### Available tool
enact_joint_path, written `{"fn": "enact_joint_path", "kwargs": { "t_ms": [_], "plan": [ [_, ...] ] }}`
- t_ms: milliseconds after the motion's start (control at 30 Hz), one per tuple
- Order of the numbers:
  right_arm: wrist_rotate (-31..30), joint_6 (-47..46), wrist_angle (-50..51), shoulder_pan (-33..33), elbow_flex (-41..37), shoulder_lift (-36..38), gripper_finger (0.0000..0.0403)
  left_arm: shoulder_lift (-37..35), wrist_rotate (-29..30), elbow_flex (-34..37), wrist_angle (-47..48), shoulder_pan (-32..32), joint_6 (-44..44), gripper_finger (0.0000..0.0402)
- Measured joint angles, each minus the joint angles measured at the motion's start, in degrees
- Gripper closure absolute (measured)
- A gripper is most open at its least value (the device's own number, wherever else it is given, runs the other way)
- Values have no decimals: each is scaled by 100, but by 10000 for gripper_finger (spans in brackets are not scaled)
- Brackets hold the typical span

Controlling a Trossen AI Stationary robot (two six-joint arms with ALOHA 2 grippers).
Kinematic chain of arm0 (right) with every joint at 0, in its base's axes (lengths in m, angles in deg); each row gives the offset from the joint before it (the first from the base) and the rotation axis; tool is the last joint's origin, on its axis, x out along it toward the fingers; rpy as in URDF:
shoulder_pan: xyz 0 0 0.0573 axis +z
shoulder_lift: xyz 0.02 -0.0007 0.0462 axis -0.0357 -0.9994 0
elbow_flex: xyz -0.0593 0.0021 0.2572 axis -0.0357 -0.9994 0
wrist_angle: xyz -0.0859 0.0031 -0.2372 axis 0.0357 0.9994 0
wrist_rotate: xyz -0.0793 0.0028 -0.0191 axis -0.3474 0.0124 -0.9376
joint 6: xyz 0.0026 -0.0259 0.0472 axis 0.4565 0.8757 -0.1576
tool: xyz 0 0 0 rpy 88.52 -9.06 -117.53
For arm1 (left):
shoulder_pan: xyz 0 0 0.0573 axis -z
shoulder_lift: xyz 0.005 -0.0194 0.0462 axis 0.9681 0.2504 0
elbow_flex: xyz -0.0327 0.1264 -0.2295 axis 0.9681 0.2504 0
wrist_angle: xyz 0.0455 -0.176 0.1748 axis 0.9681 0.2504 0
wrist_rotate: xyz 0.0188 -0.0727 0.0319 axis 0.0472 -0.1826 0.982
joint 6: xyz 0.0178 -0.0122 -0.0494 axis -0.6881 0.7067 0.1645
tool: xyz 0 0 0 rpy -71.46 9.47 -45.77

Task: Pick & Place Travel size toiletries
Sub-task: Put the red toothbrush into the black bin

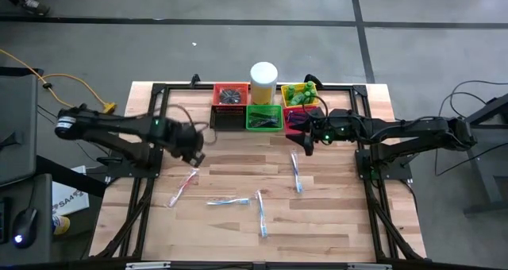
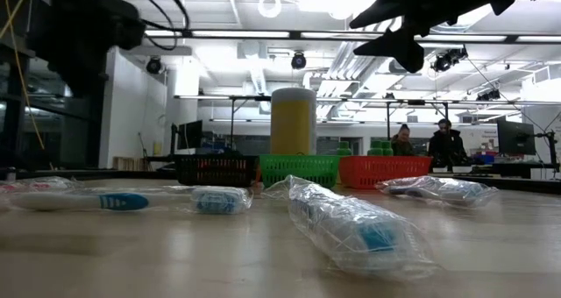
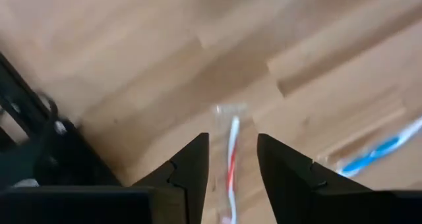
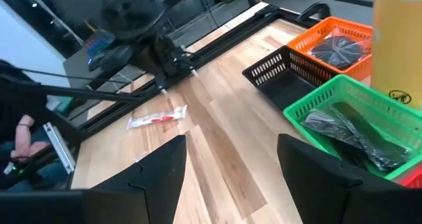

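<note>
While both arms hang above the wooden table (image 1: pixel 333 222), nothing is gripped. Left gripper (image 1: pixel 193 152) sits over the left-centre of the table, fingers (image 3: pixel 191 168) parted with a gap between them, directly above a red-and-white wrapped toothbrush (image 3: pixel 231 159) lying flat on the wood; no contact visible. Same toothbrush shows in the high view just below that gripper (image 1: pixel 184 187).

Right gripper (image 1: pixel 300 140) hovers just in front of the basket row at the back, jaws wide apart and empty in its wrist view.

Other wrapped toothbrushes lie loose on the table: one white-blue near the middle (image 1: pixel 226 201), one lower centre (image 1: pixel 261 214), one toward the right (image 1: pixel 297 175), all apart from each other.

Back row: orange basket (image 1: pixel 231 94) with a dark coiled bundle (image 4: pixel 336 49); black basket (image 4: pixel 280 76) in front of it; green basket (image 1: pixel 263 117) holding dark wrapped items (image 4: pixel 349 135); yellow basket (image 1: pixel 299 93) with green lumps (image 1: pixel 302 91); tall white cylinder (image 1: pixel 263 81) between orange and yellow.

Two people (image 2: pixel 425 142) stand far back in the room, low view.
</note>
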Motion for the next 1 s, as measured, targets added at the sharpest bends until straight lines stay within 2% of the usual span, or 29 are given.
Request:
{"fn": "enact_joint_path", "kwargs": {
  "t_ms": [267, 400, 500, 733, 867, 1000],
  "plan": [
    [-153, -135, 3, 2, 0, 0, 172, 46, -8, 461, -7, 1413, 1570, 272],
    [-533, -306, 32, 0, 0, 0, 172, 46, -188, 769, -267, 1845, 2298, 272],
    [-722, -434, 42, 2, 0, 0, 172, 46, -355, 1048, -652, 2090, 2442, 272],
    [-883, -438, 215, 7, 0, -33, 172, 130, -950, 1750, -1506, 2251, 2490, 272],
    [-1002, -454, 491, 7, 4, -33, 172, 133, -1051, 2025, -1949, 2251, 2491, 270],
    [-1156, -645, 870, 7, 2, -35, 172, 159, -1054, 2085, -2168, 2253, 2489, 239]
  ]
}}
